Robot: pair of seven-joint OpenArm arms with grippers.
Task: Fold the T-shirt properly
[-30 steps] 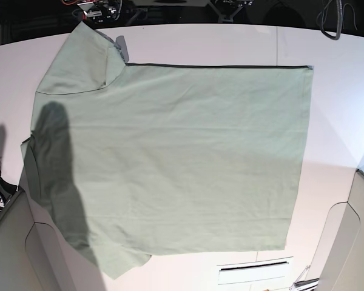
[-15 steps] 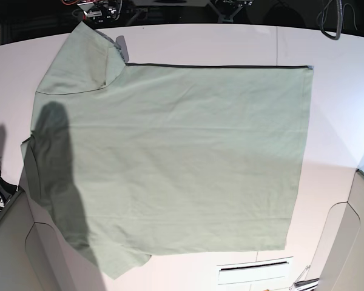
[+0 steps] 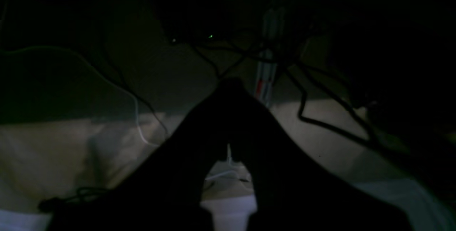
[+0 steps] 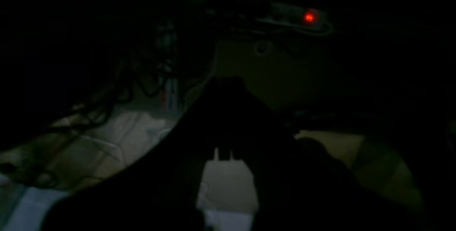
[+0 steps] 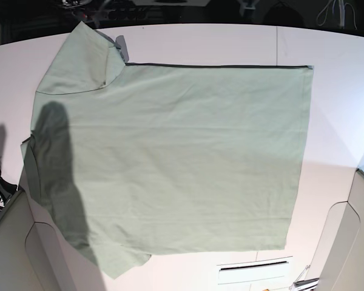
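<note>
Waiting at start: shirt (image 5: 176, 157) flat on tabletop (image 5: 346, 109), unfolded. Left tool (image 3: 229, 81) and right tool (image 4: 224, 81) closed, empty (views dark). Next: grip a sleeve edge.

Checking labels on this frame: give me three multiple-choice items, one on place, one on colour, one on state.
1. Where does the shirt lie?
A. spread on the white table
B. hanging off a rack
C. stuffed in a bin

2. What colour is the shirt?
A. navy
B. pale green
C. red

3. What state is the shirt in?
A. rolled up
B. folded in quarters
C. laid out flat, one sleeve turned in

Key: 1 A, the base view shows it on the tabletop. 2 B, the fabric is pale sage green. 3 C, the body lies open and the top sleeve overlaps it.
</note>
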